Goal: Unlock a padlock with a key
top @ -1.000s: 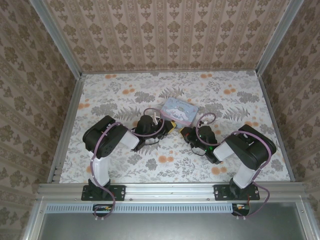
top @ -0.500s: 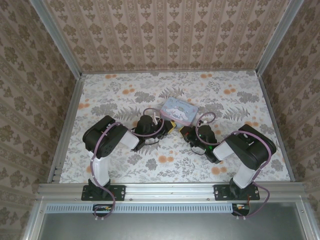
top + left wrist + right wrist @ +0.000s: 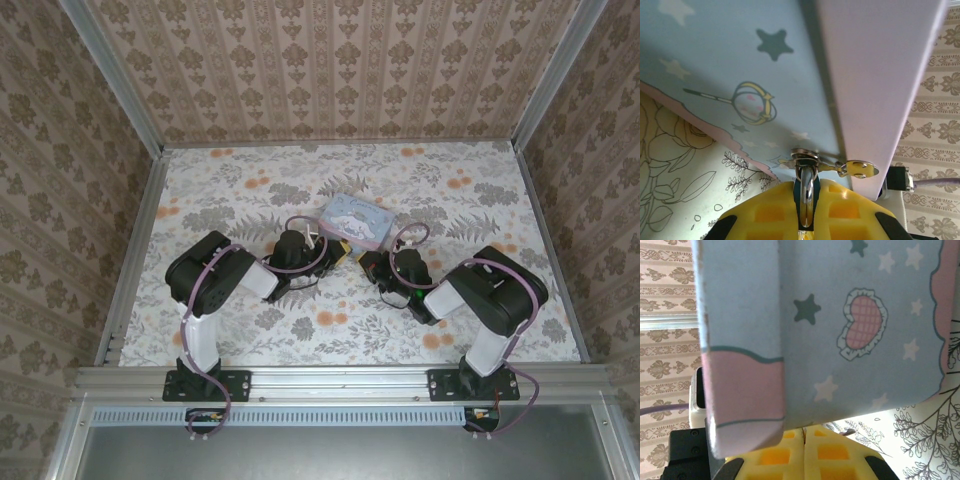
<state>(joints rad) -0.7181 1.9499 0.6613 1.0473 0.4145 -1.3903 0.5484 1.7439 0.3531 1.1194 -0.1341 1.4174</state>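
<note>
1. Padlock (image 3: 807,186), tiny and dark with a silver shackle, is seen hanging from the metal hasp (image 3: 802,155) on the near side of the pale-blue tin (image 3: 357,222).
2. It is clamped between the yellow fingers (image 3: 765,212) of the left gripper (image 3: 806,202), right against the tin's wall.
3. The right gripper (image 3: 804,442) is held just right of the left one, close under the tin's near side. Its jaws are pressed together, and whether a key is pinched there cannot be told.
4. The tin is set around the middle of the floral table (image 3: 230,180).
</note>
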